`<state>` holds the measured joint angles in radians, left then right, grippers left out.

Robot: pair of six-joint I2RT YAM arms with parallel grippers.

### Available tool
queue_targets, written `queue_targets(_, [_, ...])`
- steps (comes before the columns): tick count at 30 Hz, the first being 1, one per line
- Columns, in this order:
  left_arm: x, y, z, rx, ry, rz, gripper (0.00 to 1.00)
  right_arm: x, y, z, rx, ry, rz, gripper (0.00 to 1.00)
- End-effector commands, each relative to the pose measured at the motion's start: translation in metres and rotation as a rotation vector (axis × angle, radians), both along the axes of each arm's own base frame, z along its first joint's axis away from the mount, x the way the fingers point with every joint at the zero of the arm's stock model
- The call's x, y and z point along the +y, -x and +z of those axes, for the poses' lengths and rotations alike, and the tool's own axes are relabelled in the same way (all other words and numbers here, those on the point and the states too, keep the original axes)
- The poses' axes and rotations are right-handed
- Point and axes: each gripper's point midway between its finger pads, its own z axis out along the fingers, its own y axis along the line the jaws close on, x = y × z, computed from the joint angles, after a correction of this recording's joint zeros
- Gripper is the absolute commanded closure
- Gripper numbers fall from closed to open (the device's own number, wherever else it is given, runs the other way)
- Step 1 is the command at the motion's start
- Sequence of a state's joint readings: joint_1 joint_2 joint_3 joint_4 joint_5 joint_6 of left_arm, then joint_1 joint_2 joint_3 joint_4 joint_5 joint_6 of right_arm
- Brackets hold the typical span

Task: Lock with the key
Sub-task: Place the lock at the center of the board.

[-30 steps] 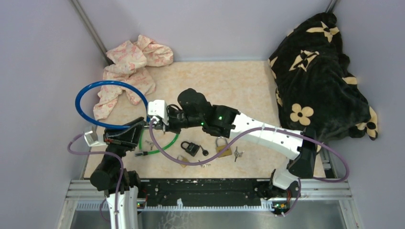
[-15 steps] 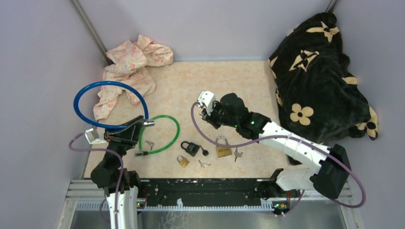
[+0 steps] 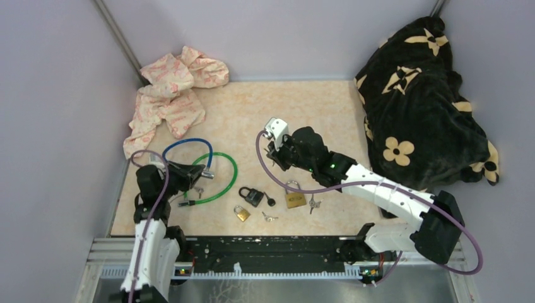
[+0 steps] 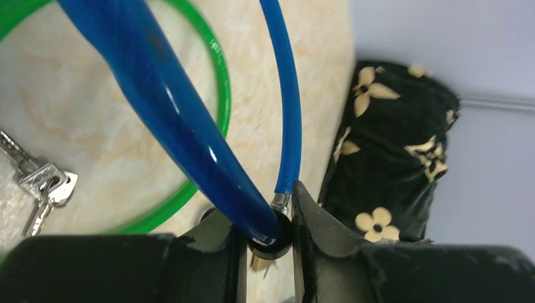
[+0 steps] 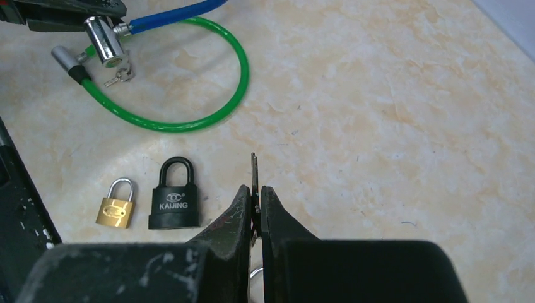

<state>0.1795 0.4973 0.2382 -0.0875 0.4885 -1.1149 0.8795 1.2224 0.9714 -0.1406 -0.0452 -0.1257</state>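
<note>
- Since a second ago the right gripper [image 5: 253,201] has pulled back from the left gripper [image 4: 265,233]. It now hangs above the table [image 3: 303,107], just beyond the black padlock [image 3: 252,196].
- Over the last half second the left arm has folded down. The blue cable lock [image 3: 183,148], earlier raised in a wide loop out to the left, now sits lower, well left of the black padlock.
- Left jaws pinch the blue cable lock near its end. In the left wrist view a finger presses on each side of the cable's dark collar.
- That lock's chrome cylinder [image 5: 101,38] sticks out of the left fingers, above the green cable lock [image 3: 227,183].
- Right jaws are pressed together on a key [image 5: 253,173]; its thin blade stands up between the fingertips, just right of the black padlock in the right wrist view.
- Left of the black padlock, the green cable lock lies flat on the table with a small bunch of keys [image 3: 199,189] inside its loop.
- Just nearer the arm bases than the black padlock lies a small brass padlock [image 3: 241,213].
- To the black padlock's right lies a larger brass padlock [image 3: 294,197].
- A loose key [image 3: 270,217] lies near the black padlock, on the bases' side.
</note>
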Motion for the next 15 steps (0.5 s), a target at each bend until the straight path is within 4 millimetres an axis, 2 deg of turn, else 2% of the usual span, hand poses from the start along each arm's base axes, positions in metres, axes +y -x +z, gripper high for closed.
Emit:
queue_targets(1, [-0.019,-0.021,0.034,-0.096,-0.152,-0.188,1.00,0.001,-0.010,-0.006,0.019,-0.075,-0.047,1.00])
queue_targets(3, [-0.036,-0.031,0.026,-0.046,-0.204,-0.283,1.00,-0.004,-0.013,-0.020,0.059,-0.077,-0.065,1.00])
queue_targets(7, [-0.090,-0.043,0.007,0.018,-0.298,-0.502,1.00,-0.014,-0.026,-0.037,0.124,-0.122,-0.116,1.00])
queue_targets(10, [-0.148,-0.056,0.006,-0.054,-0.341,-0.654,1.00,-0.024,-0.037,-0.041,0.139,-0.121,-0.180,1.00])
queue_targets(11, [-0.173,-0.054,0.002,-0.071,-0.339,-0.722,1.00,-0.028,-0.041,-0.041,0.146,-0.122,-0.203,1.00])
queue_targets(13, [-0.208,-0.057,-0.005,-0.091,-0.306,-0.802,1.00,-0.035,-0.046,-0.040,0.156,-0.135,-0.235,1.00])
queue_targets(14, [-0.219,-0.058,-0.012,-0.092,-0.302,-0.830,0.94,-0.038,-0.047,-0.039,0.159,-0.138,-0.245,1.00])
queue_targets(15, [-0.224,-0.060,-0.021,-0.092,-0.313,-0.844,0.79,-0.039,-0.047,-0.039,0.158,-0.138,-0.248,1.00])
